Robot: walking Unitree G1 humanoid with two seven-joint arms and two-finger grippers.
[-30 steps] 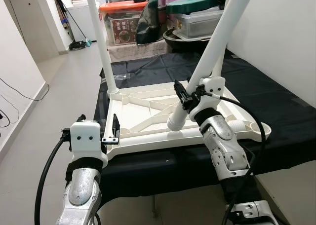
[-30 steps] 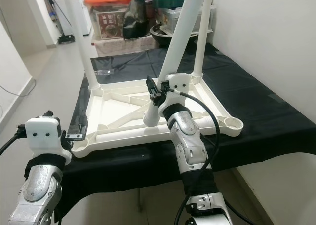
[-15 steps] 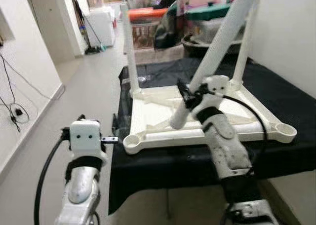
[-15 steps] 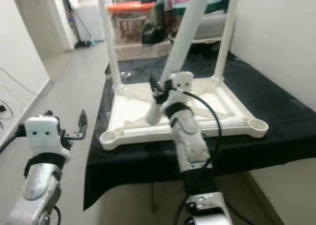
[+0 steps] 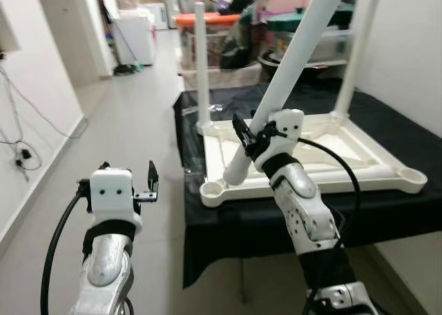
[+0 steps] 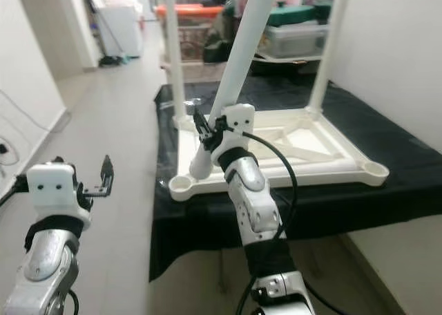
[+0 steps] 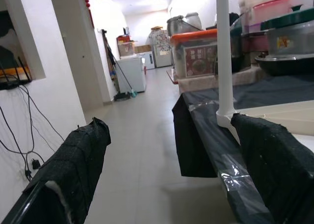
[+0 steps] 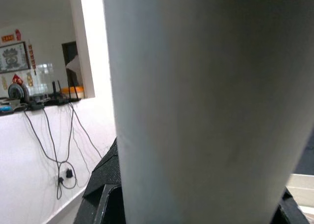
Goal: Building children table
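Observation:
An upturned white children's table top (image 5: 359,156) lies on a black-covered bench (image 5: 290,218). Two white legs (image 5: 201,63) (image 5: 360,49) stand upright in its far corners. My right gripper (image 5: 243,137) is shut on a third white leg (image 5: 293,66), held tilted with its lower end just above the near left corner socket (image 5: 213,189). The leg (image 8: 196,111) is pressed between the right fingers (image 8: 100,194). My left gripper (image 5: 150,180) hangs over the floor left of the bench, open and holding nothing; its fingers (image 7: 73,160) are spread wide.
Behind the bench stand storage boxes with an orange lid (image 5: 207,21) and a green lid (image 5: 304,21), and a pot. A tiled corridor (image 5: 131,121) runs on the left, with cables (image 5: 21,153) along the left wall. A white wall (image 5: 407,52) lies on the right.
The view has swung, so the bench now sits further right. My left gripper, earlier at the table top's near left edge, now hangs off it over the floor. The right still holds the leg.

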